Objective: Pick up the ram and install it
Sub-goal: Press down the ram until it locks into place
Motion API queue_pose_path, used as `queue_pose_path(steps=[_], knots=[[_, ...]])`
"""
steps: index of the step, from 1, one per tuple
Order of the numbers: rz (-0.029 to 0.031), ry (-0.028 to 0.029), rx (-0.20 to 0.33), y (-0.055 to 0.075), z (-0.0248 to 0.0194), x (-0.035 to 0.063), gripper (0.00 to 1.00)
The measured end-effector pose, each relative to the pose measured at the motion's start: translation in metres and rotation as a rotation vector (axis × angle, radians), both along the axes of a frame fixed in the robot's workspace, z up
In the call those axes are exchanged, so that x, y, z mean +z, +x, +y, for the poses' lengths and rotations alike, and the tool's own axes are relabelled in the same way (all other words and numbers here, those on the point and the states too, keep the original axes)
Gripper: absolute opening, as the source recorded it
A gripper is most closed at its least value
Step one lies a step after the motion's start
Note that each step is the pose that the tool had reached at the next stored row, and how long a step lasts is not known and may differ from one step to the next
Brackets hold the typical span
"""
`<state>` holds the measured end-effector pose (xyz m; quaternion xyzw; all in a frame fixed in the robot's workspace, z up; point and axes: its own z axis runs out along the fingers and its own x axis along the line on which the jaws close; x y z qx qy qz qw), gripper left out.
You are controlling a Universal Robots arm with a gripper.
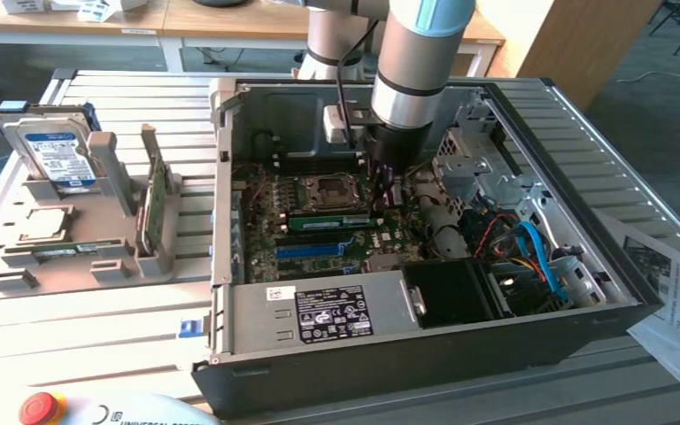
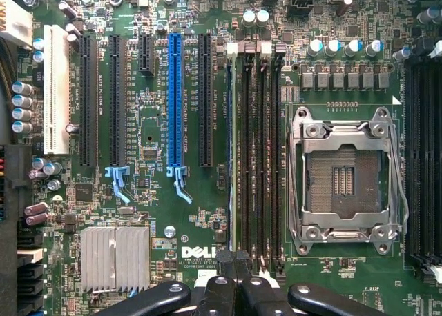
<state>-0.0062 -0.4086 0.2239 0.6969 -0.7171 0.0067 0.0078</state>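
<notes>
**Gripper.** In the ext. view the arm reaches down into the open PC case (image 1: 459, 350). The gripper (image 1: 385, 197) sits low over the motherboard, just beside the CPU socket (image 1: 328, 190). In the wrist view the gripper (image 2: 235, 266) has its fingers drawn together, with no visible gap. The tips lie directly in line with the ram's top edge. They do not pinch the stick; whether they bear on it cannot be told.

**Ram.** In the ext. view the ram (image 1: 328, 222) stands on edge in the memory slot bank, between the CPU socket and the blue slot (image 1: 316, 251). Its green face is visible. In the wrist view the ram (image 2: 232, 157) is seen edge-on as a thin pale line. It occupies the bank's outermost slot, on the side toward the blue slot (image 2: 175, 102) and away from the CPU socket (image 2: 343, 181). The adjacent black slots are vacant.

**Surroundings.**
- Heatsink (image 2: 114, 257) and white slot (image 2: 56, 99) lie beyond the blue slot.
- The PSU (image 1: 316, 314) sits at the case's near wall.
- A grey tray (image 1: 81, 270) on the ext. view's left holds a hard drive (image 1: 57, 150) and a green card (image 1: 151, 208), both on edge.
</notes>
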Motion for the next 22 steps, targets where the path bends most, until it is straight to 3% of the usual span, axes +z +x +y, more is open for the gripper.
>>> queue_pose_path(steps=[17,22], knots=[[-0.0001,0.0003,0.000,0.0000,0.0001,-0.0012,0.11],[-0.0001,0.0005,0.000,0.0000,0.0001,0.0033,0.11]])
